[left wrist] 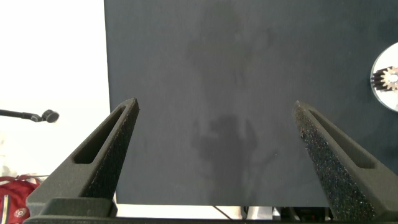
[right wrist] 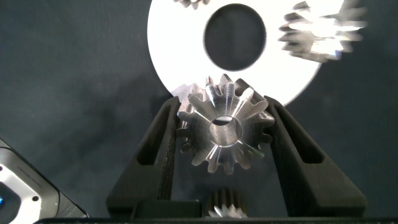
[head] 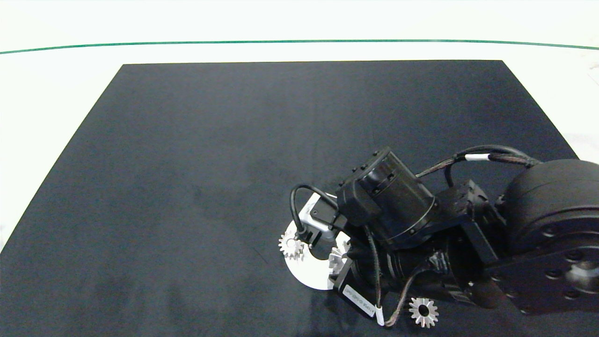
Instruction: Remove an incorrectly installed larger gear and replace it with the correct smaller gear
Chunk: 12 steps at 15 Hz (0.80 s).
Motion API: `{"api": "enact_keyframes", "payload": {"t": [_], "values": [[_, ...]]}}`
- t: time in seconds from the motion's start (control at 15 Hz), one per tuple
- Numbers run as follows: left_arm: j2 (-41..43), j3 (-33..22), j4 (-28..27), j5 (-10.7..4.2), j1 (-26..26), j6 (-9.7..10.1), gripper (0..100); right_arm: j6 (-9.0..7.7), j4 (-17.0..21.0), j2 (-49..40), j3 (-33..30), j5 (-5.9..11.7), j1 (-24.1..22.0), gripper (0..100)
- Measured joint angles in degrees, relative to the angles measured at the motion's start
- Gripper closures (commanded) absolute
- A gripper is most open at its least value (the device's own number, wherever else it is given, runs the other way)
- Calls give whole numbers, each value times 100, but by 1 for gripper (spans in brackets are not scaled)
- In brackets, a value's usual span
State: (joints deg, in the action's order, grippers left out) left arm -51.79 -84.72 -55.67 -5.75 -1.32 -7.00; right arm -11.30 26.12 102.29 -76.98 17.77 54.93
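The smaller gear (right wrist: 225, 129) sits clamped between the two fingers of the right gripper (right wrist: 225, 134), its round bore facing the wrist camera and its stubby teeth pressed against both finger pads, held at the near edge of the white ring-shaped disc (right wrist: 180, 56) with a dark round hole in its middle. Only the right wrist view shows this grasp clearly; from above the right arm (head: 421, 224) covers most of the gripper and the held gear. The head view gives the wider layout instead: the disc (head: 309, 274) lies on the black mat (head: 187, 164) right of centre and toward the near edge, with one small gear (head: 292, 245) on its left rim and the held gear (head: 336, 258) partly showing at the arm's edge. The larger gear (head: 423, 312), star-like with a dark centre hole, lies flat on the mat well to the right of the disc, near the near edge beside the arm's cable. A white label (head: 359, 300) on the arm carries print too small to read. The left gripper (left wrist: 217, 162) hovers over bare mat with its fingers spread wide apart and nothing between them; its view catches the disc and one gear (left wrist: 390, 78) at the far right edge of the scene it sees.
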Motion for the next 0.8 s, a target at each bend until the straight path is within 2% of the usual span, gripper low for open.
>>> {"api": "enact_keyframes", "payload": {"t": [0.2, 0.53, 0.67, 0.73, 0.8], "values": [[17, 0, 0, 2, 0, 0, 0, 11, 57, -271, 129, 2, -204, 66], [61, 0, -5, -6, 13, -5, 0, 54, 41, -627, 739, -5, -877, 66], [71, 7, -2, -26, 17, -5, 0, 74, -85, -653, 1031, -35, -1100, 66], [79, 9, -2, -35, 17, -5, 0, 76, -286, -651, 1172, -35, -1178, 66], [83, 9, -2, -37, 17, -7, 0, 76, -427, -646, 1285, -37, -1221, 0]]}}
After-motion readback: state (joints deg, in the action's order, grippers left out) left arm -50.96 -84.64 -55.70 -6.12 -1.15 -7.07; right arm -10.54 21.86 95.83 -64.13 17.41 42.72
